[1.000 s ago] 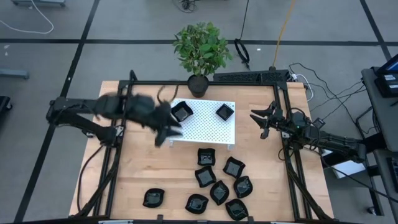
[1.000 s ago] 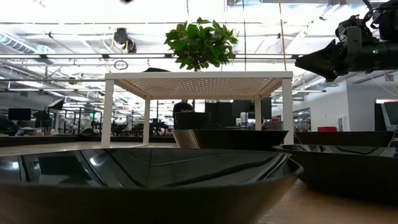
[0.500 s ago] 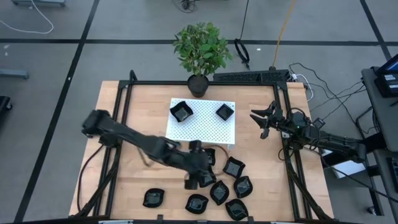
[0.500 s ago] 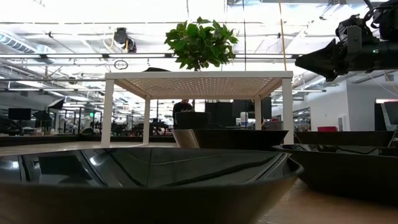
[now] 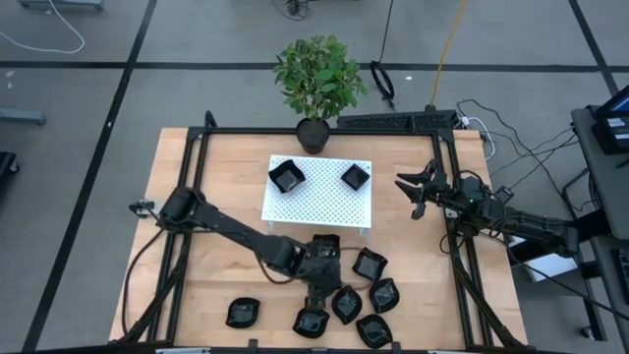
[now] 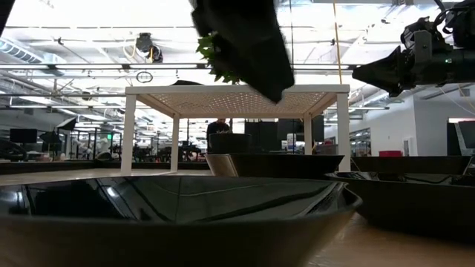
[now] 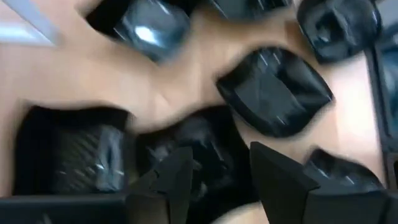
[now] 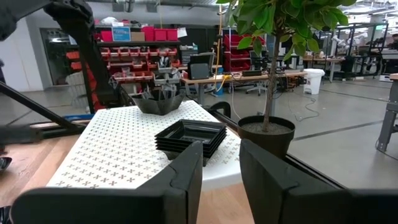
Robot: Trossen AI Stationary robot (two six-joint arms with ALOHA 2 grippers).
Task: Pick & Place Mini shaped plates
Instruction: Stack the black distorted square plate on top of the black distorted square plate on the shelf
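Note:
Several glossy black mini shaped plates (image 5: 369, 264) lie flat in a cluster on the wooden table near its near edge, and one lies apart (image 5: 243, 313). More plates (image 5: 287, 176) (image 5: 355, 177), some stacked, sit on the white perforated platform (image 5: 319, 202). My left gripper (image 5: 316, 287) hangs open above the cluster, slanting down. In the left wrist view its fingers (image 7: 180, 180) stand on either side of a black plate (image 7: 208, 146) below them, apart from it. My right gripper (image 5: 413, 192) waits open at the table's right edge, holding nothing.
A potted plant (image 5: 316, 84) stands at the far edge behind the platform. A black frame (image 5: 201, 147) borders the table. Bare wood lies at the table's left, beside the lone plate. In the low view a plate (image 6: 178, 215) fills the foreground.
My left gripper has swung from beside the platform's near left corner toward the table's near edge and right, sinking and tipping downward, and now hangs over the plate cluster. No plate has moved.

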